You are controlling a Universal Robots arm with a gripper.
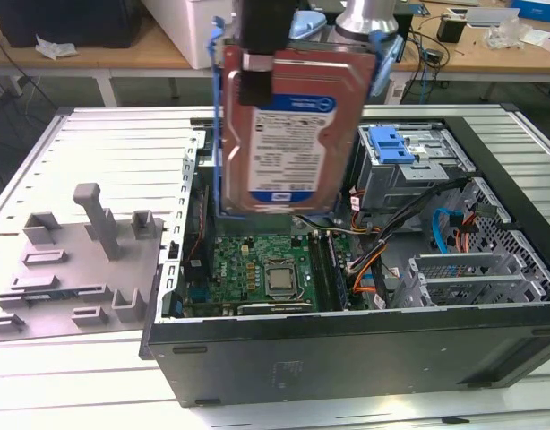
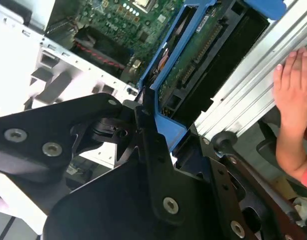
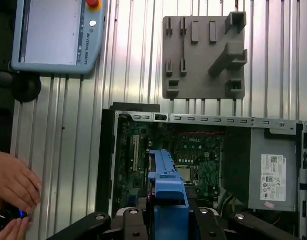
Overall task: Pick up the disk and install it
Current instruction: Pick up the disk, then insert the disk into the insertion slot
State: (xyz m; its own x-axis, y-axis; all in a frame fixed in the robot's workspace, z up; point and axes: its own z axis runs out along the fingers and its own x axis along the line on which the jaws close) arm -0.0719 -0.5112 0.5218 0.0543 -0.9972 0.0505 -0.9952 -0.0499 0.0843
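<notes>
While it hangs over the open case point(image 1: 347, 358), the gripper point(image 3: 168, 222) is clamped on the disk point(image 1: 288, 134): reddish drive, white-and-blue label, blue frame.

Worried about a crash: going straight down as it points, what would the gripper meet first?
Likely the motherboard below the disk the gripper holds, near the processor socket; depth is unclear.

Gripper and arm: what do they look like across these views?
The gripper is matte black: flat, angular linkage plates pinned with round silver screw heads, alike in both wrist views. In the exterior view the visible part of the arm is a silver-grey cylinder to the right of and behind the black gripper body.
</notes>
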